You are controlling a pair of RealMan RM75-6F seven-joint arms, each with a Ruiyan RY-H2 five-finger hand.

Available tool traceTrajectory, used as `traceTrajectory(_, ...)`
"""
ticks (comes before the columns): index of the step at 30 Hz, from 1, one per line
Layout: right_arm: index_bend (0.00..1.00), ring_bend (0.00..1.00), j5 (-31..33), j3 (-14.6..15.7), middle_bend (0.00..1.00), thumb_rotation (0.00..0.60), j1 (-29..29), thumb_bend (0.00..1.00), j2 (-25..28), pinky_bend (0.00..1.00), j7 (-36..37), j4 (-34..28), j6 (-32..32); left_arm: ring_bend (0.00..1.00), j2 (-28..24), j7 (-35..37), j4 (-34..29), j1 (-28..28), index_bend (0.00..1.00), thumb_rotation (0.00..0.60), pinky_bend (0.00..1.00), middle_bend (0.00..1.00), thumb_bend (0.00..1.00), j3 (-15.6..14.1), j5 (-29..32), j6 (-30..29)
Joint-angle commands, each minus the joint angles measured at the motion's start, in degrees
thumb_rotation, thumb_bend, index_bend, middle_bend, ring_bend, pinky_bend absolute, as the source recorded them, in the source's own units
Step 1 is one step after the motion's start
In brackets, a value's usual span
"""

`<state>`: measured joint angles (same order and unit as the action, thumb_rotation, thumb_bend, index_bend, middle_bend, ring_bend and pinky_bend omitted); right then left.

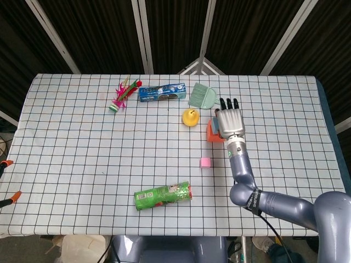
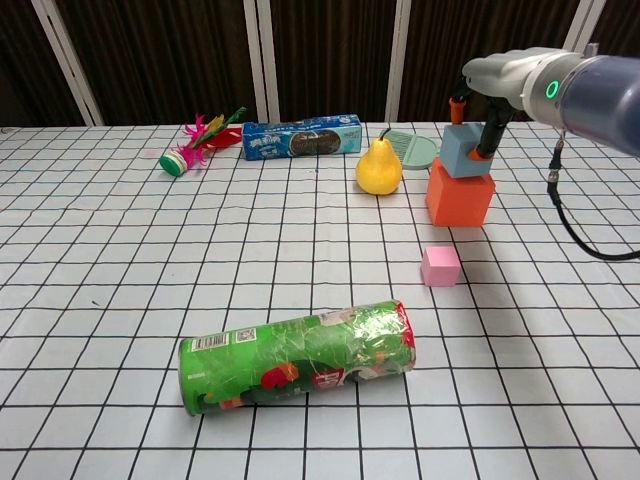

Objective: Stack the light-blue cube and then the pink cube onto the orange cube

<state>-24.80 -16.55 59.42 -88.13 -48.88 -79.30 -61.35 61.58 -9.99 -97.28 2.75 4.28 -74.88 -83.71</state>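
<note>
The light-blue cube (image 2: pixel 463 155) sits on top of the orange cube (image 2: pixel 460 198) at the right rear of the table. My right hand (image 2: pixel 505 75) hangs over it, thumb at the cube's upper left and a finger down its right side, gripping it. In the head view the right hand (image 1: pixel 230 121) covers most of the light-blue cube (image 1: pixel 215 125) and part of the orange cube (image 1: pixel 211 133). The pink cube (image 2: pixel 440 265) lies alone on the cloth just in front of the stack, also seen as the pink cube (image 1: pixel 205 162). My left hand does not show in the chest view; only its fingertips show at the left edge of the head view.
A yellow pear (image 2: pixel 379 168) stands just left of the stack, with a green brush (image 1: pixel 202 96) behind it. A blue biscuit pack (image 2: pixel 303 137) and a feathered shuttlecock (image 2: pixel 190 150) lie at the back. A green chips can (image 2: pixel 298 355) lies on its side near the front.
</note>
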Motion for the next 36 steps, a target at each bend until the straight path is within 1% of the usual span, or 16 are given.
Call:
traceTrajectory(1,0.37,0.03,0.1,-0.1,0.07,0.6,0.0,0.33,0.0,0.0,-0.1,-0.1,-0.1,0.0,0.0,0.0,0.0,0.0,0.21,0.6,0.02,0.02,0.21,0.0,0.1,0.0)
traceTrajectory(19,0.37,0.03,1.8,0.0,0.07,0.6,0.6,0.33,-0.7,0.0,-2.1,0.1,-0.9,0.0,0.0,0.1,0.0,0.0,0.21,0.6,0.02,0.02,0.21,-0.1,-0.1,0.1)
traceTrajectory(36,0.37,0.03,4.9,-1.1,0.07,0.6,1.4,0.33,-2.3,0.0,-4.2,1.0,-2.6,0.0,-0.1,0.3,0.1,0.0,0.21,0.6,0.02,0.02,0.21,0.0,0.1,0.1)
